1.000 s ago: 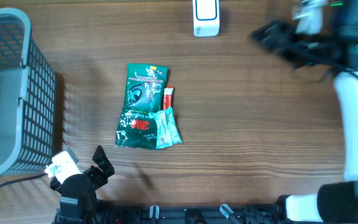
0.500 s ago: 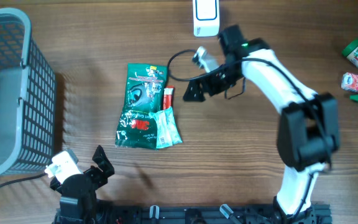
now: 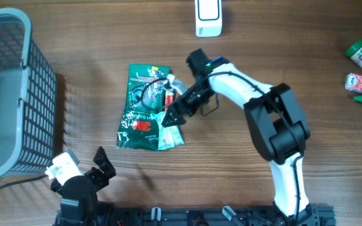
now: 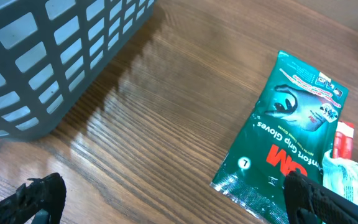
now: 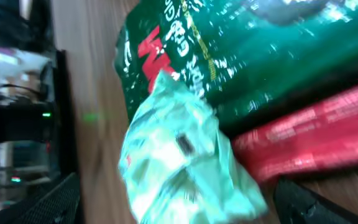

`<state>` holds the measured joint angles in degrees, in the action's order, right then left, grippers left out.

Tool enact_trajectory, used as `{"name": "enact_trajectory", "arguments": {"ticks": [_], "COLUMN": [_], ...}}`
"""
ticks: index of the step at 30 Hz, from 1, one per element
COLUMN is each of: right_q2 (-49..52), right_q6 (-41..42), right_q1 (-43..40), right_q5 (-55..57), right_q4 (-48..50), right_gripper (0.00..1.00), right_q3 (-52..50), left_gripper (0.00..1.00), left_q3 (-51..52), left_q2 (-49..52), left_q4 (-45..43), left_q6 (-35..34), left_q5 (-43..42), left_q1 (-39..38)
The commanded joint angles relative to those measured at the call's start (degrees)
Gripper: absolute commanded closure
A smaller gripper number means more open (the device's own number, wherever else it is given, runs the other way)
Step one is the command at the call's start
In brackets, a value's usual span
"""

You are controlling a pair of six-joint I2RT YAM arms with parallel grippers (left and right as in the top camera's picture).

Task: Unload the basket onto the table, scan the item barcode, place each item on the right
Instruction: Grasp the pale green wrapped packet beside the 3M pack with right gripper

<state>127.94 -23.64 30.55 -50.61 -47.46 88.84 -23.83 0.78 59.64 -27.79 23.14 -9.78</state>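
the right gripper has swung in from the far right, jaws spread, over the pale green packet overlapping the 3m gloves pack mid-table; pickup for scanning looks next; left gripper spread, idle

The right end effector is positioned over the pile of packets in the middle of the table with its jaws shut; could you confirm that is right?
Not quite: the right end effector is open, not shut. The right wrist view shows its fingers spread wide apart, one on either side of the pale green packet. It is indeed positioned over the pile of packets in the middle of the table.
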Motion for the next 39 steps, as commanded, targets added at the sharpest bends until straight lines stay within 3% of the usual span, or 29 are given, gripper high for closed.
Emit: {"name": "enact_trajectory", "arguments": {"ticks": [1,5,7,9,10,12,13,18,22,26,31,39], "right_q2": [1.0,1.1,1.1,1.1,1.1,1.1,1.1,1.1,-0.3,-6.0,-13.7,-13.7], "right_q6": [2.7,2.8,2.8,2.9,3.8,9.3,13.0,30.0,31.2,31.3,31.1,34.9], "right_q1": [2.6,3.9,4.3,4.5,4.5,4.5,4.5,4.4,3.8,3.7,5.4,10.4], "right_q5": [4.9,3.3,3.2,3.3,4.1,9.2,13.0,32.5,37.1,37.6,29.1,25.0], "right_q4": [2.9,4.1,4.2,4.2,4.4,5.5,6.1,5.2,-1.6,-7.8,-7.1,-5.2], "right_gripper": [0.00,0.00,0.06,0.48,0.63,0.87,0.94,0.96,0.96,0.96,0.96,0.96], "right_q3": [-0.4,-0.4,-0.4,-0.4,-0.4,-0.4,-0.4,-0.3,2.6,5.9,5.9,2.6], "left_gripper": [0.00,0.00,0.00,0.00,0.00,0.00,0.00,0.00,0.00,0.00,0.00,0.00], "left_q3": [0.3,0.3,0.3,0.3,0.3,0.3,0.3,0.3,0.3,0.3,0.3,0.3], "left_q2": [-0.4,-0.4,-0.4,-0.4,-0.4,-0.4,-0.4,-0.4,-0.4,-0.4,-0.4,-0.4], "left_q4": [-0.1,-0.1,-0.1,-0.1,-0.1,-0.1,-0.1,-0.1,-0.1,-0.1,-0.1,-0.1], "left_q6": [-0.6,-0.6,-0.6,-0.6,-0.6,-0.6,-0.6,-0.6,-0.6,-0.6,-0.6,-0.6], "left_q5": [0.7,0.7,0.7,0.7,0.7,0.7,0.7,0.7,0.7,0.7,0.7,0.7], "left_q1": [0.3,0.3,0.3,0.3,0.3,0.3,0.3,0.3,0.3,0.3,0.3,0.3]}}
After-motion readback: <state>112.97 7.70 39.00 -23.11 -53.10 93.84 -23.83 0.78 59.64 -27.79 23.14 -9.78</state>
